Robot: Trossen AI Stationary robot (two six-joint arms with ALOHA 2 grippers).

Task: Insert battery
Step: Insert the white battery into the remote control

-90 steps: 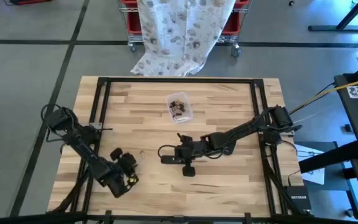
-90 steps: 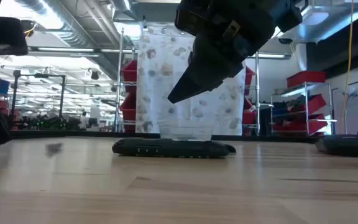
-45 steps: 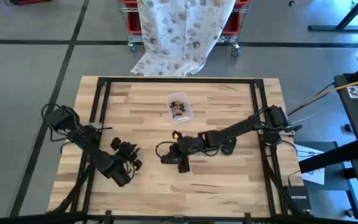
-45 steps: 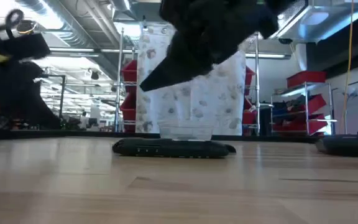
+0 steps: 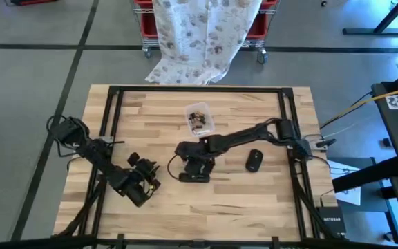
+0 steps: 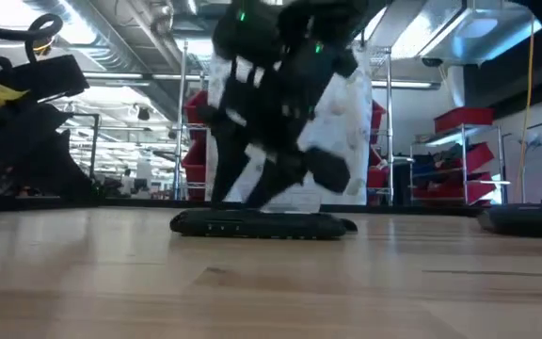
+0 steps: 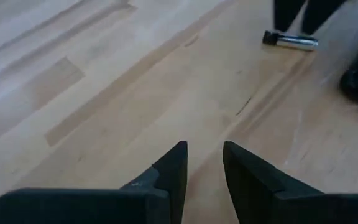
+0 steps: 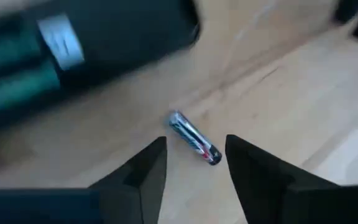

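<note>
A single battery [image 8: 194, 146] lies on the wooden table, also seen in the left wrist view as the battery [image 7: 291, 41]. My right gripper [image 8: 196, 140] hangs open above it, a finger on either side, touching nothing. Just beside it lies the black remote [image 5: 197, 173], its open bay holding green cells [image 8: 23, 74]. The remote [image 6: 262, 224] rests flat on the table. My left gripper [image 7: 204, 147] is open with a narrow gap and hovers over bare wood at the near left [image 5: 146, 178].
A small clear tub [image 5: 200, 119] with several batteries stands farther back at the centre. A dark oval piece [image 5: 254, 160] lies on the table right of the remote. A black frame [image 5: 109, 124] runs around the tabletop.
My right gripper has swung from over the remote toward the table's left and far edges, and now stands over the battery. The arm's move has uncovered the dark oval piece. My left gripper has moved a little toward the far edge and the remote.
</note>
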